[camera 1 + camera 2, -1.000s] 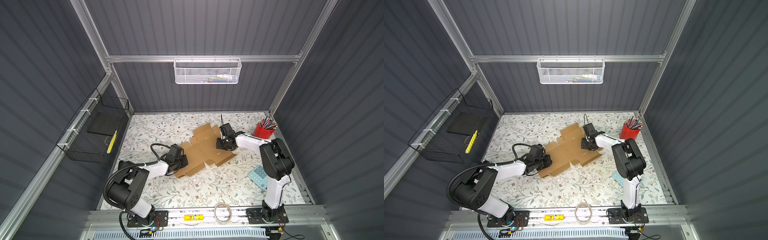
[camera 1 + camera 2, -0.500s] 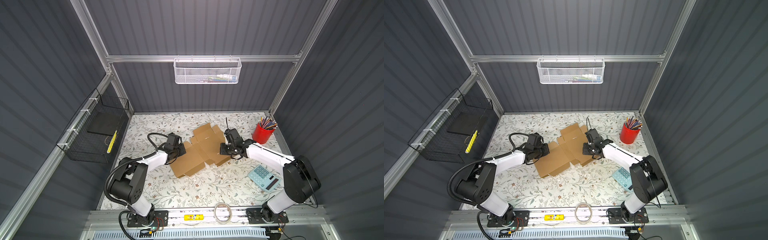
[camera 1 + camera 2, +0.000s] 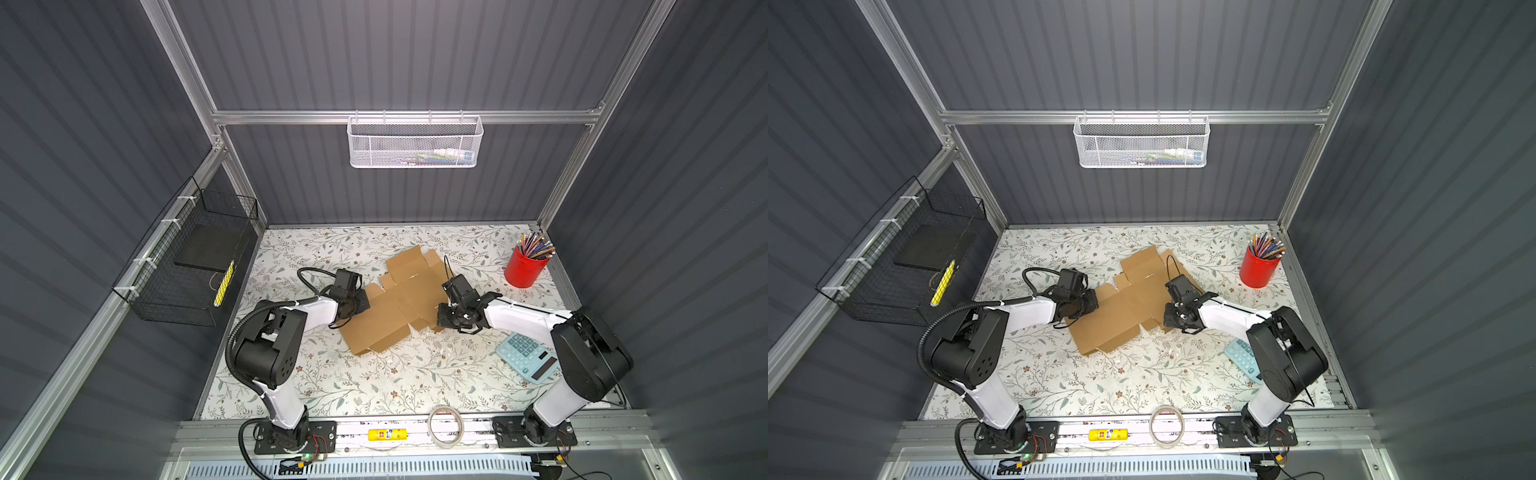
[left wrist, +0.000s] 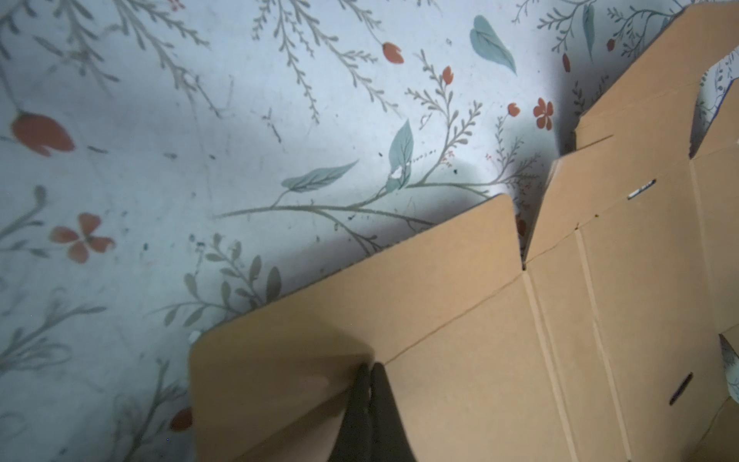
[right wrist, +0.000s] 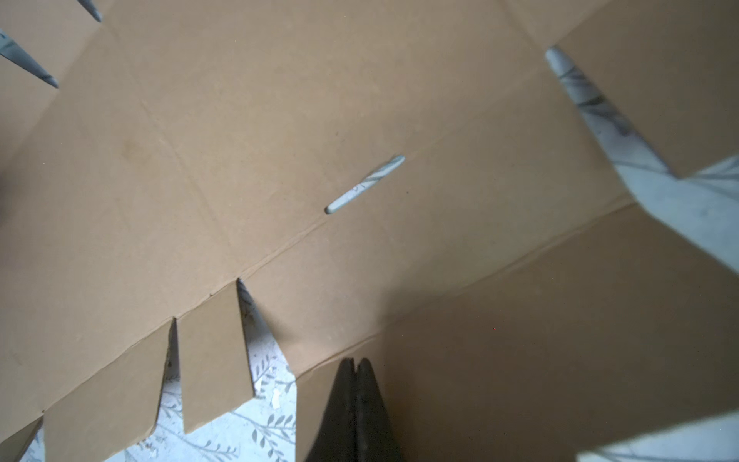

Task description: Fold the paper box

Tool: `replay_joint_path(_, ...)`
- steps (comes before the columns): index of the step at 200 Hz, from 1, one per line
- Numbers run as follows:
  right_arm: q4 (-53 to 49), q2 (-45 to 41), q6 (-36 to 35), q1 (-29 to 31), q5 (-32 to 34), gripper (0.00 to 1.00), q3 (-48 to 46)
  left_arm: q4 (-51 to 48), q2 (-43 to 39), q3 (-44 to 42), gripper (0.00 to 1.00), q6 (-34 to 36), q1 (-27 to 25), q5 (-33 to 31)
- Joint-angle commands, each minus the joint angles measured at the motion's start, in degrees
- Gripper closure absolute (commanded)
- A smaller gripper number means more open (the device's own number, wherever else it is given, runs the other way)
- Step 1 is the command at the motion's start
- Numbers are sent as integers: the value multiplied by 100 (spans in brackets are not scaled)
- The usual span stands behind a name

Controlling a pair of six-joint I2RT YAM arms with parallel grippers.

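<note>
The paper box (image 3: 399, 305) (image 3: 1121, 309) lies as a flat brown die-cut sheet in the middle of the floral table in both top views. My left gripper (image 3: 365, 304) (image 3: 1093, 305) is at the sheet's left edge. In the left wrist view it (image 4: 370, 366) is shut, tips resting on a rounded flap of the paper box (image 4: 480, 320). My right gripper (image 3: 441, 319) (image 3: 1168, 318) is at the sheet's right edge. The right wrist view shows it (image 5: 355, 362) shut, tips on the paper box (image 5: 280, 160) near a fold line. Neither pinches cardboard.
A red cup of pencils (image 3: 524, 270) stands at the back right. A blue calculator (image 3: 528, 358) lies beside the right arm. A tape roll (image 3: 445, 424) sits on the front rail. A black wire basket (image 3: 191, 266) hangs on the left wall.
The right gripper has slid toward the front along the sheet's right side and its arm has drawn in. The left gripper has shifted slightly along the left edge. Both stayed shut.
</note>
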Motion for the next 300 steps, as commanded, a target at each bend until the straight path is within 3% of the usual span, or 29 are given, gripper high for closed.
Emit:
replay_joint_path(1,56,233,35,-21,-98,98,182,-4,-49,-301,100,-31,34,26)
replay_joint_path(86,133,988,-211,-308,-267,99,601,133,-651,-1131,100,-356,40,72)
replay_joint_path(145,-286,1775,-701,-491,-359,99,1629,691,-1038,-1844,100,-1006,-1,548)
replay_joint_path(230,-799,2424,-1245,-634,-383,96,3164,947,-1359,-2071,100,-1650,-790,527)
replay_joint_path(291,-827,1811,-1334,-652,-143,81,2974,-273,-1763,-1181,100,-844,-687,17)
replay_joint_path(300,-782,1651,-1323,-651,-149,78,2845,-398,-1754,-993,91,-708,-610,17)
